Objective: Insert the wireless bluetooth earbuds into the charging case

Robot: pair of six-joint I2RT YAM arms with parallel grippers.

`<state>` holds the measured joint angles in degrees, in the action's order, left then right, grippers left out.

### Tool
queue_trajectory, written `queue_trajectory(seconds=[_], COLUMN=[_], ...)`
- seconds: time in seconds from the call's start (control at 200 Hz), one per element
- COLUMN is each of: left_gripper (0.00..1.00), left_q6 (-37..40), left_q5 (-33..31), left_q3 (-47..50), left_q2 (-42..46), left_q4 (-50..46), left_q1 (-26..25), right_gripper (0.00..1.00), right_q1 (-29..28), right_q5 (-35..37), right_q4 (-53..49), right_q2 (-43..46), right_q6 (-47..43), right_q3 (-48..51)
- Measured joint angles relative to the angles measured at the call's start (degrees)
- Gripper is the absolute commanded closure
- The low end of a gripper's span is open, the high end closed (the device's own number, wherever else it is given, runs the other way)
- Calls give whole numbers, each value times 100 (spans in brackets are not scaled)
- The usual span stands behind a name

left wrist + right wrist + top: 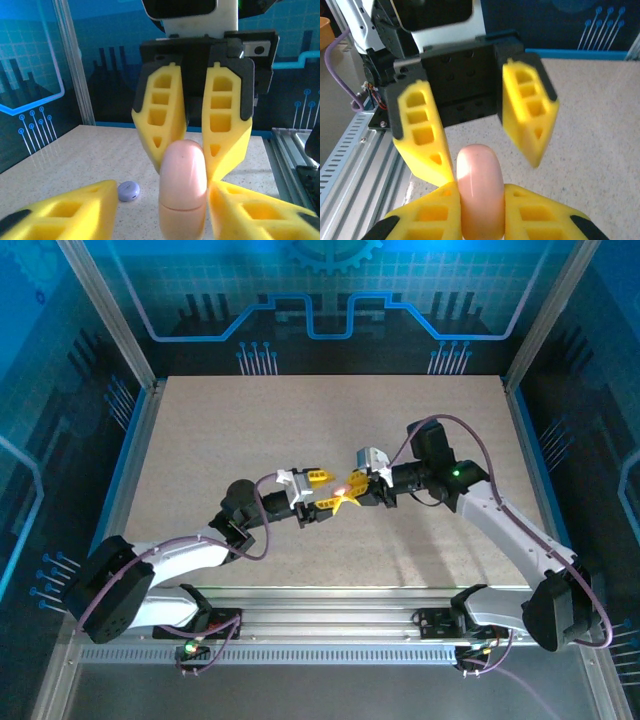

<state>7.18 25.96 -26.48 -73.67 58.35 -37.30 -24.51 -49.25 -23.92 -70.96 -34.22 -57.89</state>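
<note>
The charging case [182, 185], a pale pink puck seen edge-on with a seam across it, is off the bench [300, 420], squeezed between the two yellow fingers of the right pincer [480, 189], which are clamped on its flat faces. The left pincer [164, 186] faces it tip to tip with its fingers spread: one finger [250, 212] lies against the case's side and the other [65, 212] stands clear of it, so this pincer has no grip. A small lavender disc [128, 190] lies flat on the bench, beyond the left pincer's free finger and apart from both pincers. From above, the left arm [180, 560] runs from its base inward and forward with the wrist held about level. The right arm [500, 510] rises to a high elbow and folds back inward, and the two wrists meet nose to nose over the middle of the bench.
</note>
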Motion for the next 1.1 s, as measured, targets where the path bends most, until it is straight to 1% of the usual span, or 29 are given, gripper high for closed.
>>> queue_trajectory(seconds=[0.19,0.325,0.46,0.81,0.955,1.101], left_gripper=[26,18,10,6,6,5], left_q6=[39,39,42,-203,-407,-573], left_q5=[-203,-398,-678,-1403,-1554,-1635], left_q3=[0,0,0,-72,-197,-275], left_q2=[-55,-127,-348,-1047,-1248,-1449], left_q4=[15,-7,-44,-470,-640,-767], left_q1=[0,0,0,96,186,195], right_gripper=[79,79,78,78,78,80], right_q1=[321,520,761,1279,1462,1685], right_q5=[240,431,623,1176,1421,1606], right_q4=[-518,-901,-1137,-1521,-1615,-1703], right_q2=[4,-107,-424,-1786,-2365,-3042], right_q6=[76,146,328,979,1117,1207], right_q3=[-35,-243,-452,-1054,-1261,-1587])
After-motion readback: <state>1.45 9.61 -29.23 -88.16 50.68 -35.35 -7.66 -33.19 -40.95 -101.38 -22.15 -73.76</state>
